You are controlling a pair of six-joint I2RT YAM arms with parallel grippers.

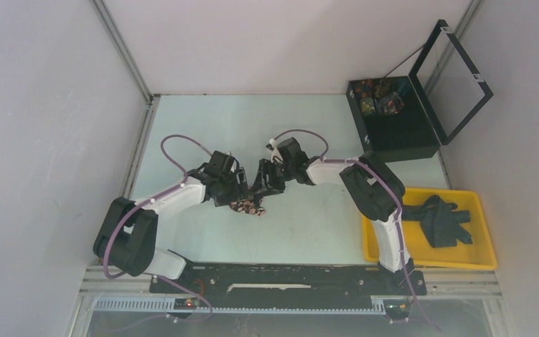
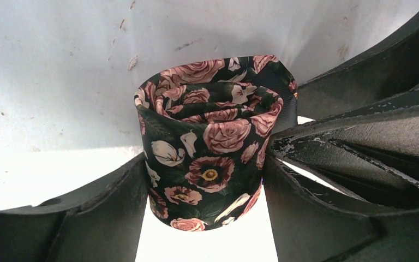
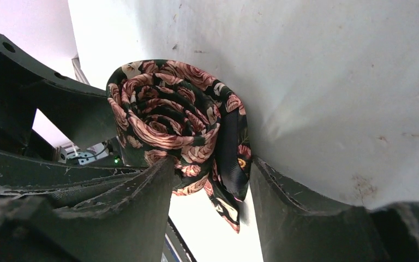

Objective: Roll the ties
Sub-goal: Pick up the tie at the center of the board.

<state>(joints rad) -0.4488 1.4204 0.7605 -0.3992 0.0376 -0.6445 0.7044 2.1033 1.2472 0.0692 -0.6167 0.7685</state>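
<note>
At the near right of the table point(image 1: 309, 232) sits a yellow tray point(image 1: 456, 264) holding a loose heap of dark ties point(image 1: 443, 221). Farther in, at the middle of the table, both arms meet over a rolled tie point(image 2: 207, 147), dark with pink roses and white flowers, wound into a tight spiral. The left hand point(image 2: 204, 180) is closed on it, one finger pressed against each side of the roll. The right hand point(image 3: 210, 185) grips it too: one finger touches the coil and the other lies against the tie's loose end point(image 3: 232, 158), which hangs down between them. The right hand's dark fingers point(image 2: 360, 136) also show just beside the roll in the left wrist view. At the far right stands a black box point(image 1: 400, 144), its lid point(image 1: 453, 81) tilted open, with patterned rolls point(image 1: 377, 98) inside.
</note>
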